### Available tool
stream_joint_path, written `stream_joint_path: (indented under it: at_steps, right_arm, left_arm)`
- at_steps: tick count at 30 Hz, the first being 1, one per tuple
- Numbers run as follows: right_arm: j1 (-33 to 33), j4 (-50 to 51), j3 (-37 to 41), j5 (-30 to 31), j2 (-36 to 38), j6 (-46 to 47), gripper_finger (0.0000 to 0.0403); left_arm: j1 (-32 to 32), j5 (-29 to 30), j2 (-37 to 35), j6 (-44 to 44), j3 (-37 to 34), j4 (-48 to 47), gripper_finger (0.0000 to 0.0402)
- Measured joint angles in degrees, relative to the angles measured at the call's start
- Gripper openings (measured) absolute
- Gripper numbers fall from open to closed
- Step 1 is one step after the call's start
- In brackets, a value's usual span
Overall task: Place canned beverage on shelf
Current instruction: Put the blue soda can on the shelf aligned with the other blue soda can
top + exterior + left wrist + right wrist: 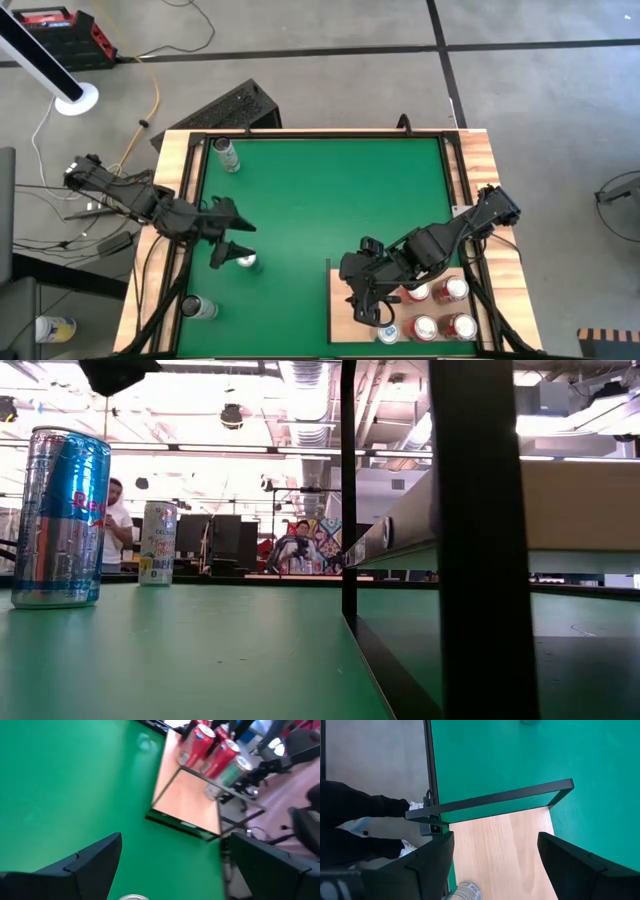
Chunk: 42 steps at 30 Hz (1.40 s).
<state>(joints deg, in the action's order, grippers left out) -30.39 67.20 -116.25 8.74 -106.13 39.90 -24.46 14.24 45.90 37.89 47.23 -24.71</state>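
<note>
Now the shelf (345,300) lies flat at the near right corner of the green bench (320,200), a pale wood board with a thin black frame (490,800) standing up around it. From above, its long side runs across the bench, left to right. Four red cans (440,308) stand on its right part, tops up, close together in a bunch, and one silver can (388,333) stands at its near edge, just beside them. The right end effector (368,308) hangs over the shelf, just left of the red cans, with its two fingers spread wide and nothing between them; its own camera shows bare wood between the fingers and a can top (465,891) right below. The left end effector (228,238) is on the left side of the bench, fingers apart too, holding nothing, with a silver can (246,262) standing close in front of it. Another can (226,155) stands at the far left corner and one more (198,308) at the near left corner. The left wrist camera sees the red cans (210,747) through the frame from the side, leaning in the picture, which the top view cannot show. The low camera shows a blue and silver can (62,515) upright and a white can (157,542) farther back, also upright, and people (118,525) in the room behind.
</note>
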Motion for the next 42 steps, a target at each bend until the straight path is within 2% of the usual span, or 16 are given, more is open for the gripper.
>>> stream_joint_path:
  at_steps: [5,9,13,21,33,42]
  right_arm:
    - [0.2,-0.1,0.0,0.2,0.0,-2.7,0.0312]
    - [0.3,-0.2,0.0,0.2,0.0,-4.3,0.0312]
    - [0.6,-0.3,0.0,0.2,0.0,-5.7,0.0312]
    - [0.6,-0.3,0.0,0.2,0.0,-6.1,0.0312]
    - [0.6,-0.4,0.0,0.2,0.0,-5.4,0.0312]
    - [0.6,-0.4,0.0,0.2,0.0,-3.9,0.0312]
  left_arm:
    - [-1.1,-2.4,5.2,1.8,5.0,-2.2,0.0355]
    - [-2.1,-2.5,10.3,1.7,12.0,-14.3,0.0355]
    - [-3.1,1.1,12.9,3.5,15.3,-22.5,0.0355]
    - [-4.7,10.8,14.2,13.0,15.4,-22.3,0.0355]
    - [-5.0,11.3,18.1,12.6,15.3,-22.3,0.0355]
    - [-5.0,11.9,20.6,15.8,15.3,-21.9,0.0355]
